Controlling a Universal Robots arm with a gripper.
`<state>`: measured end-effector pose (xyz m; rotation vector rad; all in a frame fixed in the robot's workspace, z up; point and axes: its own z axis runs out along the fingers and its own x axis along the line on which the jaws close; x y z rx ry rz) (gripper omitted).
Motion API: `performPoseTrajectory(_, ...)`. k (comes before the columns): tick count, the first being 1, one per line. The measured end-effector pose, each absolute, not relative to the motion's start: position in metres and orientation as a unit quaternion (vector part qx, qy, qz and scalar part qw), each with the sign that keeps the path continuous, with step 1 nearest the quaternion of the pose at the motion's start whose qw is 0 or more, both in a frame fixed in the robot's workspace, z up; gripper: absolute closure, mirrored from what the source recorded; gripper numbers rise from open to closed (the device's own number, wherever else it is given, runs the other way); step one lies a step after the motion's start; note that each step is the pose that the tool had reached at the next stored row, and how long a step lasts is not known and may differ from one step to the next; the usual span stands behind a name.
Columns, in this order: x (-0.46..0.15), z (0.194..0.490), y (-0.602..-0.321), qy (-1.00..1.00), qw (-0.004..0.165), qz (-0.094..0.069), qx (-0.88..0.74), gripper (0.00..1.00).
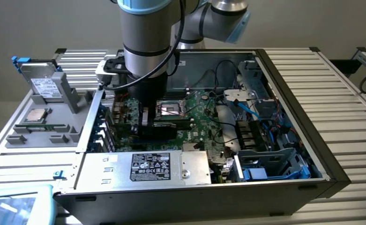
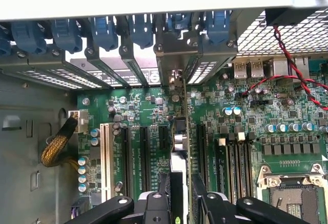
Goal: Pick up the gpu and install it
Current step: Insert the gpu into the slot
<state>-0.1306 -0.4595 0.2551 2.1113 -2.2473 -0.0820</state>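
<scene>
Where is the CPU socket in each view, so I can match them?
Exterior view: the CPU socket is mid-case, just to the exterior view's right of the gripper.
Wrist view: the CPU socket lies past the memory slots from the gpu held by the gripper.
Shared landmark: the green motherboard.

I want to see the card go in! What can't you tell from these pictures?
- Wrist view: the gpu stands edge-on, so whether it is seated in its slot is unclear.
- Exterior view: the arm covers that slot.
- Exterior view: the sticker print is too small to read.
</scene>
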Motion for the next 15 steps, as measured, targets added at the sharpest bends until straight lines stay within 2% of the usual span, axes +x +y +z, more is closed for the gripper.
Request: performPoseTrajectory(15,-0.1306,0.2590,-0.4594,-0.728,0.030,-0.028,0.684,0.72)
